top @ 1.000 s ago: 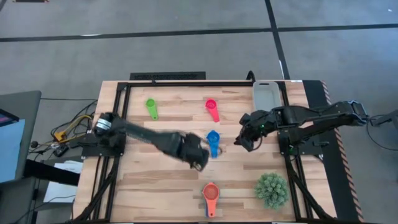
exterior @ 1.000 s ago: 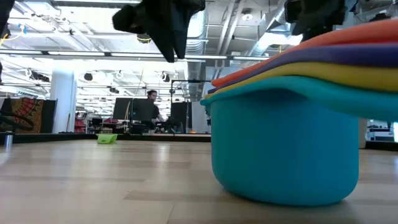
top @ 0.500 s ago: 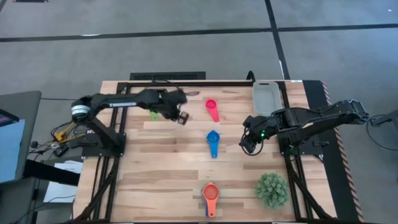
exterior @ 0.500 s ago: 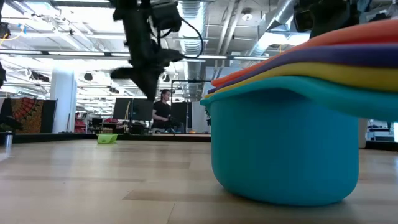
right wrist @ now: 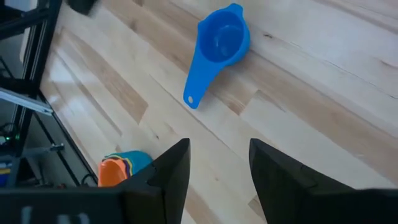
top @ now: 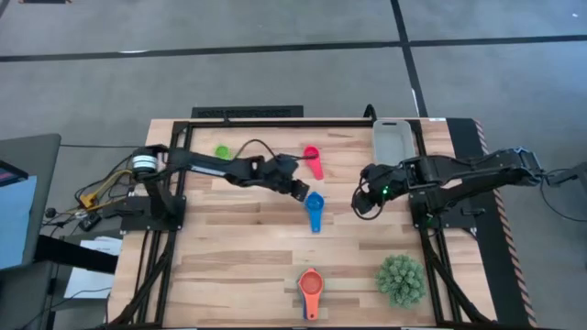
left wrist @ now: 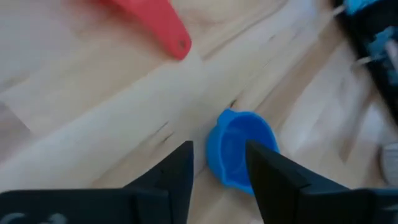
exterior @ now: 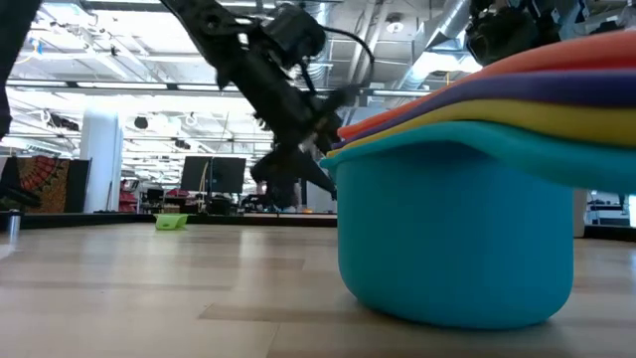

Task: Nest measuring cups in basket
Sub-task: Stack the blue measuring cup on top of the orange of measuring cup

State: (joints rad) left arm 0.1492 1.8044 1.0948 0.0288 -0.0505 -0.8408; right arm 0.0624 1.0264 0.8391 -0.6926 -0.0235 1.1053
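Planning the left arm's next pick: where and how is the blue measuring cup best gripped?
Probably by the bowl rim of the blue plastic measuring cup, coming straight down. It lies upright and open on the wooden table, its flat handle low against the wood. The left gripper hangs open beside the bowl.

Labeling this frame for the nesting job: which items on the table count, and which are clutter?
Job:
green cup
pink-red cup
blue cup
nested stack, orange on top
basket
left gripper, open by the blue cup
right gripper, open, empty

Not the job:
spiky green plant
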